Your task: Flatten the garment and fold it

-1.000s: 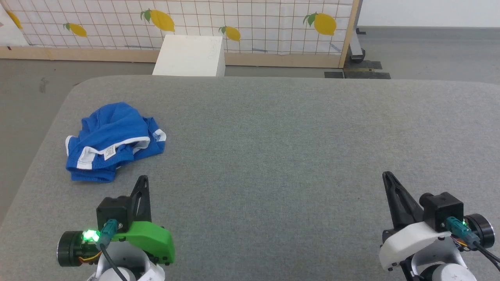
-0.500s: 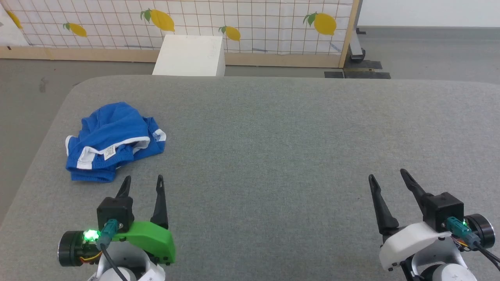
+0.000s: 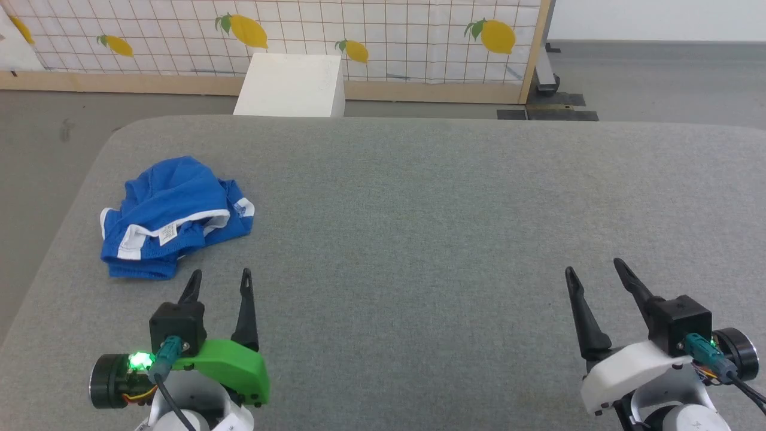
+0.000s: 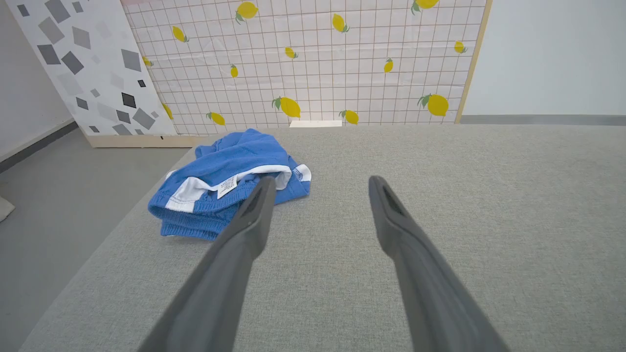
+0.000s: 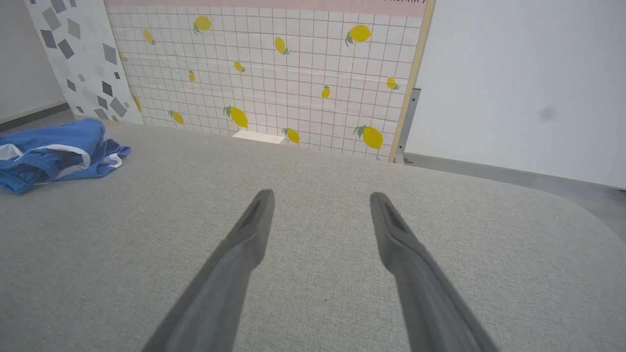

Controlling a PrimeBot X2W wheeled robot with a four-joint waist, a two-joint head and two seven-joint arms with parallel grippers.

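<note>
we see the blue shorts [image 3: 170, 209] lying in a bunched-up heap on the grey surface [image 3: 431, 197]. they are close to its left edge, more toward the far left corner than the near one. they are not flat. the white waistband is turned up & a small white label [image 3: 168, 232] shows on it. nothing touches them.

our left tool [image 3: 221, 272] hangs over the near left part of the surface, just on the near side of the shorts. its 2 dark fingers are spread wide apart w/ nothing btwn them. in the left wrist view one finger tip sits in front of the shorts, but the head view shows a strip of bare grey btwn tool & cloth.

our right tool [image 3: 593, 267] is by the near right corner, well apart from the shorts. its fingers are spread wide too & it holds nothing.

past the far edge of the surface a white box [image 3: 291, 84] stands on the floor [image 3: 48, 137], in front of a lemon screen [image 3: 389, 36].
</note>
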